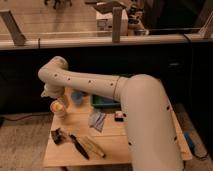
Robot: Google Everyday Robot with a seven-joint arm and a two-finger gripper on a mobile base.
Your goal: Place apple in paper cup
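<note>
The white arm [100, 90] reaches left across the wooden surface [112, 142], and the gripper [52, 95] hangs at its far end, directly above the paper cup [58, 109]. Whether it grips anything cannot be told. The apple [57, 106] sits in the cup's mouth, at the surface's back left corner. Just right stands a blue cup [77, 97], beside a green tray [105, 102]. A black-handled brush [70, 141] lies near the front.

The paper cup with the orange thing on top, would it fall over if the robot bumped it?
Probably yes. The paper cup is small and thin-looking, so likely light. The apple sits at its mouth, probably making it top-heavy. It stands near the table corner, under the gripper, so a nudge might tip it off.
</note>
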